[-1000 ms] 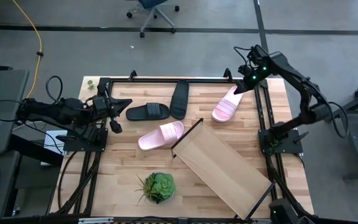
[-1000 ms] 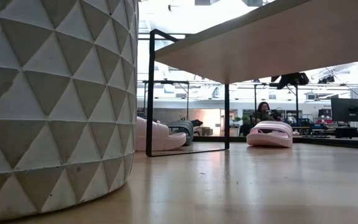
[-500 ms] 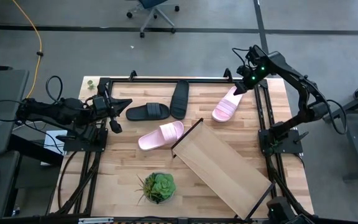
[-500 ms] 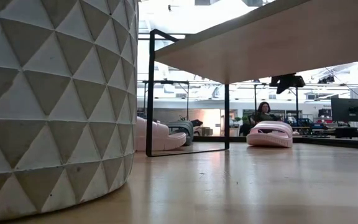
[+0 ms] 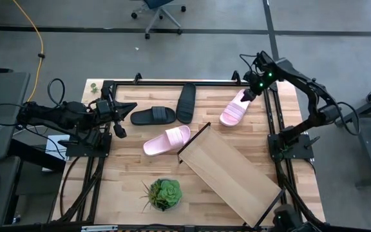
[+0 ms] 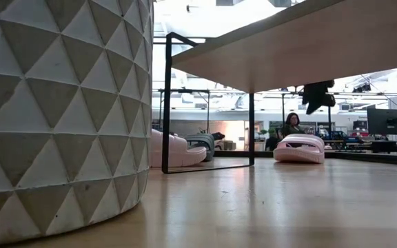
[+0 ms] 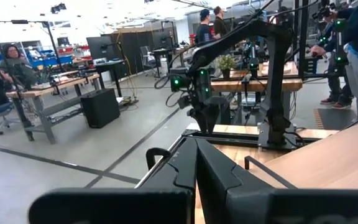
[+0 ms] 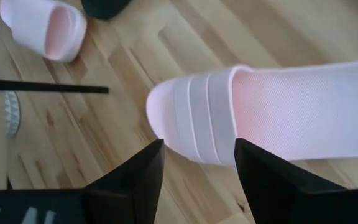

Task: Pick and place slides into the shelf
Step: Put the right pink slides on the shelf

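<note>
Lowered slightly since the earlier frame, the right gripper (image 5: 248, 96) is held above the heel of a pale pink slide (image 8: 272, 112) near the bench's (image 5: 127, 180) far edge. Its fingers (image 8: 138, 174) are about half open, holding nothing, the slide's ribbed strap seen between them. The left gripper (image 5: 117, 120) is seen closed, empty.

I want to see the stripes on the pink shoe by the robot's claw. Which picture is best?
The right wrist view: the pink slide fills it, ribs clear. The high view shows it small, the low view sideways, the left wrist view not at all.
</note>
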